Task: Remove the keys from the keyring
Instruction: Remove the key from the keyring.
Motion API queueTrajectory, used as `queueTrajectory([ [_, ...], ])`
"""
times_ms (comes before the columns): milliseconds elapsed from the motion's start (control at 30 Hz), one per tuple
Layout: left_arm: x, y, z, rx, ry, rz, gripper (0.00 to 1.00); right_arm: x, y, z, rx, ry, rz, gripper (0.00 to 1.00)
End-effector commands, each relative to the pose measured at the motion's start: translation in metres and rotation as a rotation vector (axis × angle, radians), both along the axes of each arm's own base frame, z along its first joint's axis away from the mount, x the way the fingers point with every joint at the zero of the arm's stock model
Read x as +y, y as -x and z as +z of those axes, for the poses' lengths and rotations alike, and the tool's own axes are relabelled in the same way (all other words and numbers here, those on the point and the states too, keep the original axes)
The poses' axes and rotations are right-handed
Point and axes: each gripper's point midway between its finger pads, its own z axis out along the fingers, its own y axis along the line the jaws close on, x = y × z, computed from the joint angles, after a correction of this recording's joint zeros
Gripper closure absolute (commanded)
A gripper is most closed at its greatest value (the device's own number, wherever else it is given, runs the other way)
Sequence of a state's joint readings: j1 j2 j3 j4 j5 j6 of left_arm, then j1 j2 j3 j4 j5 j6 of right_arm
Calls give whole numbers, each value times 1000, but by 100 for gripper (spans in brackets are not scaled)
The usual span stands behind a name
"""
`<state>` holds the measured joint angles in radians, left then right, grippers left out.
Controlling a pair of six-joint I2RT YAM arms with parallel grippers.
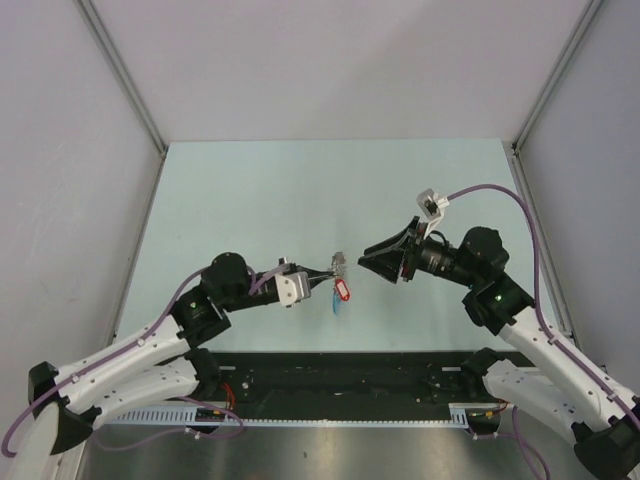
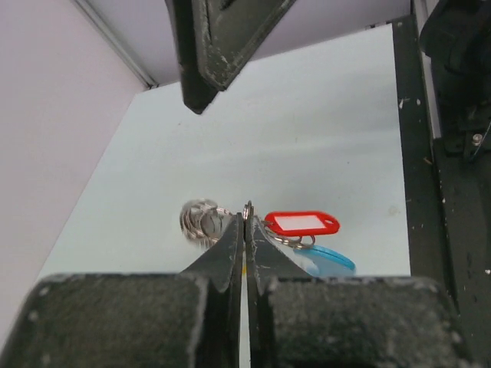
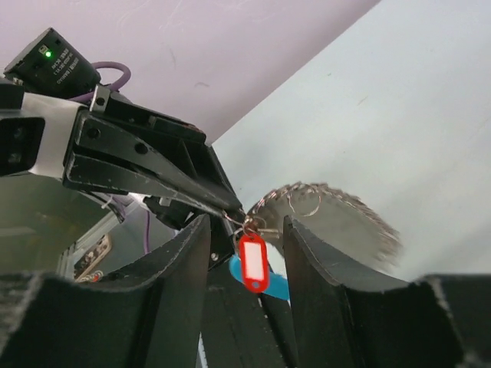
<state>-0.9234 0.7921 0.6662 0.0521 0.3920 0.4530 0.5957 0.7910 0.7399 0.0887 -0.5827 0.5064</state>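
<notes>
Keyring (image 2: 201,220) situation: it's a floppy bunch of silvery coiled metal rings. The left tool (image 2: 245,218) has it pinched right at the fingertips, jaws fully closed on a bit of the wire. The whole thing looks held up off the pale green worktop (image 1: 300,190), roughly midway between the two arms. Dangling from it is the key (image 3: 253,262), a small red plastic-headed piece with a white window. Just under that hangs a light blue plastic tag (image 3: 272,285).

Right tool (image 3: 245,224) is the free one. Its jaws are spread about halfway with nothing in them, and it sits just short of the bundle. From overhead it doesn't seem to be touching.

The bit that matters imo: the key is straight out in front of the right tool's fingertips, toward the left arm, lined up with the gap between them in the right wrist view. Its long axis hangs down, roughly parallel with the finger faces, so a straight push forward should put a finger either side of the red head.

Left arm is nearer but busy being the anchor, so the pull-off is the right arm's job, I'd guess. The loose rings are blurred in that view, so I can't say how the key is threaded on.
</notes>
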Motion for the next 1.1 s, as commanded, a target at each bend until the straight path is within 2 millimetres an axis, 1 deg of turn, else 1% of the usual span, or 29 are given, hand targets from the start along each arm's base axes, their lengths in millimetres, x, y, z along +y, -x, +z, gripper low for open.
queueTrajectory([
  [0, 0, 7, 47, -25, 208, -56, 100, 11, 14, 1, 52, -69, 83, 53],
  [33, 0, 5, 45, -11, 205, -63, 100, 13, 15, -5, 43, -57, 99, 52],
  [67, -2, 7, 47, -11, 212, -76, 100, 15, 18, -8, 10, -45, 117, 52],
  [100, -2, 10, 45, -10, 216, -95, 100, 18, 20, -11, 1, -35, 133, 52],
  [167, -1, 15, 52, -41, 255, -117, 100, 21, 19, -18, 4, -22, 145, 53],
  [200, -1, 18, 48, -41, 254, -133, 100, 25, 23, -20, 5, -20, 174, 53],
  [267, 0, 22, 49, -53, 262, -150, 100, 30, 27, -23, -1, -23, 211, 53],
  [333, 0, 28, 49, -56, 256, -192, 100, 34, 33, -23, -17, -27, 252, 52],
  [467, 2, 35, 54, -79, 267, -235, 99, 37, 37, -21, -48, -29, 273, 49],
  [533, 4, 34, 57, -86, 277, -230, 100, 38, 38, -18, -52, -41, 276, 48],
  [567, 5, 35, 61, -99, 292, -231, 100, 38, 40, -18, -53, -46, 287, 49],
  [667, 7, 35, 67, -111, 310, -231, 100, 41, 44, -15, -54, -64, 313, 51],
  [767, 6, 32, 70, -118, 316, -225, 100, 44, 50, -15, -59, -71, 337, 52],
  [867, 6, 31, 70, -116, 319, -220, 100, 44, 52, -16, -64, -72, 337, 52],
  [1067, 7, 28, 74, -124, 325, -203, 100, 41, 53, -6, -82, -96, 320, 54],
])
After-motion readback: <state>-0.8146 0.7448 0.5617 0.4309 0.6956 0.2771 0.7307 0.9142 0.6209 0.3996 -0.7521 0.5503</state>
